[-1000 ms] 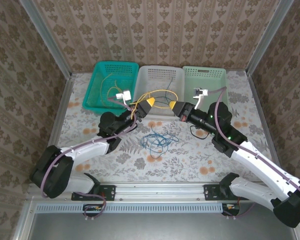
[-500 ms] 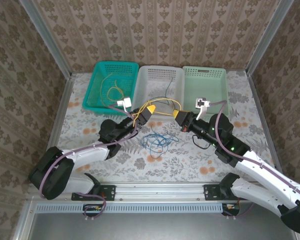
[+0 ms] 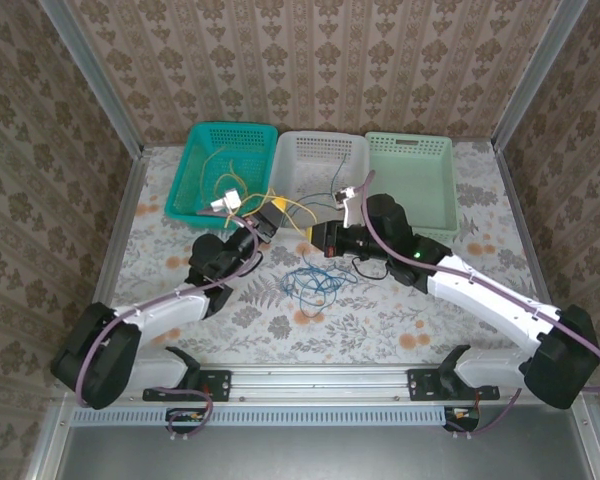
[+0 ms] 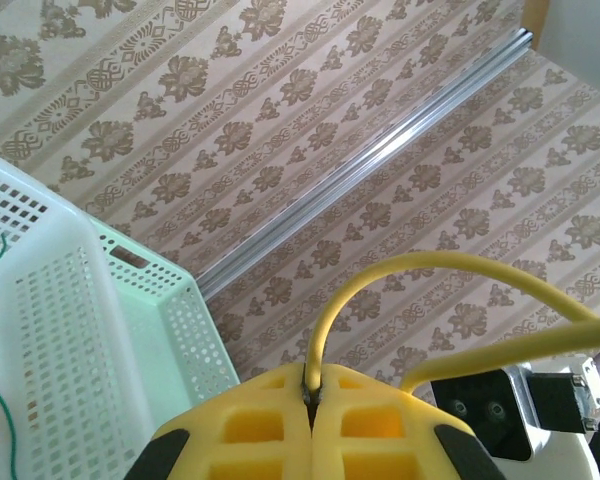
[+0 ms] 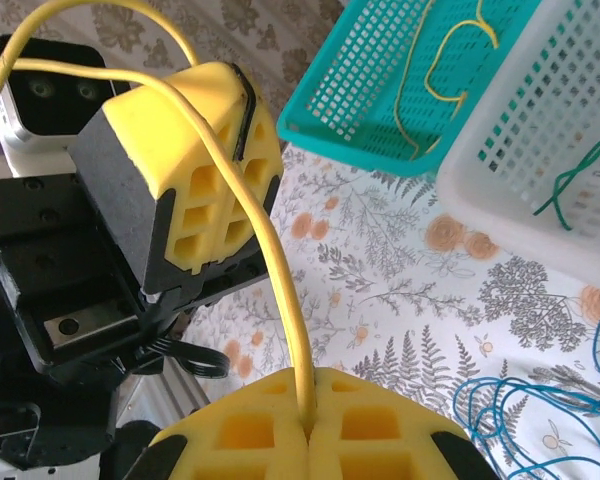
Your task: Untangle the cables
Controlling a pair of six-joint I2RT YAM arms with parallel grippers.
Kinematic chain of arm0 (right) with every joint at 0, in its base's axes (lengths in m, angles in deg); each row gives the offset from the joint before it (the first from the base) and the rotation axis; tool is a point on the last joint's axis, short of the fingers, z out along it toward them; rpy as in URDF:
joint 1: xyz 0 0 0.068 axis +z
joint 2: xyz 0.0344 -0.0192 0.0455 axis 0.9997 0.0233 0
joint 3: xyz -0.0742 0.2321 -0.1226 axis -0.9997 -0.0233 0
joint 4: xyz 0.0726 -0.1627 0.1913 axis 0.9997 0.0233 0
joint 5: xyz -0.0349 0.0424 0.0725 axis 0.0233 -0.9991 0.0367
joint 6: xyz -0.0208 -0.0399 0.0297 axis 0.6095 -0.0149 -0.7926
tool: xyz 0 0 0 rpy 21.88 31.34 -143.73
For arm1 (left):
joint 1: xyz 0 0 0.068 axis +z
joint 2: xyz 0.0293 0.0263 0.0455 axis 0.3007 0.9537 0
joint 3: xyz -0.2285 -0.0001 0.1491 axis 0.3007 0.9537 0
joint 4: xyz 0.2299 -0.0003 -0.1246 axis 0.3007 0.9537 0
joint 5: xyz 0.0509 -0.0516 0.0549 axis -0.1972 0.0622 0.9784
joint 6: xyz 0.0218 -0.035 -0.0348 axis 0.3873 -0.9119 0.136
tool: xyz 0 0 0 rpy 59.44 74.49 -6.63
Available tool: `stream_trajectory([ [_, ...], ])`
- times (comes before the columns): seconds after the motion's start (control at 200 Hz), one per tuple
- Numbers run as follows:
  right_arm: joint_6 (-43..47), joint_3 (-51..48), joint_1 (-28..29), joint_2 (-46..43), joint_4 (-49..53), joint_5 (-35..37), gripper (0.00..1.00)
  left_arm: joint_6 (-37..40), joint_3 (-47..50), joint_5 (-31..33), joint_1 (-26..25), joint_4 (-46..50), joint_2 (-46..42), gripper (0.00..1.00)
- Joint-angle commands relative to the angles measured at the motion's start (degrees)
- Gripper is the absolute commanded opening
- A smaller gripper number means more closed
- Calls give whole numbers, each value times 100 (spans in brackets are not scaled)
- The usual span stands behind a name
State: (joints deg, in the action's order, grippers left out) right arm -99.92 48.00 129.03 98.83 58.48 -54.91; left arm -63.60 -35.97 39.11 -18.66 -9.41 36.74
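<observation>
Pinching one yellow cable point(image 3: 296, 206) at two spots above the desk point(image 3: 400, 310), top view: left gripper point(image 3: 272, 213), right gripper point(image 3: 313, 231), near a heaped blue cable point(image 3: 315, 283). Left wrist: pads point(image 4: 270, 430) pressed together on that cable. Right wrist: likewise clamped on it; possibly a green cable point(image 5: 565, 185) lying in the white basket point(image 5: 510, 140).

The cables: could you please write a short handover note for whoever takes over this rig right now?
Left gripper: fingers shut on the yellow cable.
Right gripper: fingers shut on what looks like the same cable, close to the left one, in front of the white basket.
Elsewhere: yellow strands lie in the teal basket, a green cable in the white basket, and a blue cable bunched on the table.
Left to do: free the held cable, then the blue one.
</observation>
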Motion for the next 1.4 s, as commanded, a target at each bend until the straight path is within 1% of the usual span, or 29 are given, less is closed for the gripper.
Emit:
stream_trajectory([
  [0.0,272,54,69,-95,609,-241,4,314,-91,293,136,146,-340,0],
  [0.02,283,20,69,-150,579,-171,8,348,-105,286,136,236,-385,0],
  [0.04,293,-10,69,-204,546,-70,14,377,-112,270,140,320,-428,0],
  [0.08,319,-49,69,-318,508,70,33,435,-129,234,149,472,-505,0],
  [0.11,362,-52,69,-386,534,137,44,465,-140,208,160,588,-555,0],
  [0.12,391,-44,69,-412,568,167,49,469,-143,204,166,623,-574,0],
  [0.155,475,22,60,-458,728,270,57,479,-165,157,186,806,-639,0],
  [0.175,542,74,55,-477,846,331,58,490,-185,113,200,900,-665,0],
  [0.275,807,353,-16,-540,1324,560,61,530,-337,-233,276,1385,-749,0],
  [0.465,1241,743,-98,-524,1408,456,64,606,-572,-630,294,2117,-793,0],
  [0.55,1813,994,-2,-458,1617,536,64,590,-645,-799,325,2346,-786,0],
  [0.615,2490,1295,144,-342,1975,813,64,545,-698,-961,359,2413,-777,0],
  [0.67,2883,1490,204,-234,2172,936,64,531,-747,-1106,389,2484,-759,0],
  [0.82,3554,1944,283,126,2401,702,63,694,-987,-1391,399,3025,-759,0],
  [0.955,4137,2463,380,631,2843,873,62,690,-1025,-1533,425,3161,-776,0],
  [1.06,4556,2608,430,812,2854,970,63,738,-1090,-1675,435,3417,-811,0],
  [1.175,4731,2679,457,1058,2853,1327,63,813,-1171,-1869,443,3671,-838,0],
  [1.34,4742,2646,484,1177,2805,1392,59,905,-1197,-1969,452,3893,-873,0],
  [1.395,4742,2603,505,1191,2705,1400,56,936,-1219,-2001,452,3977,-865,0],
])
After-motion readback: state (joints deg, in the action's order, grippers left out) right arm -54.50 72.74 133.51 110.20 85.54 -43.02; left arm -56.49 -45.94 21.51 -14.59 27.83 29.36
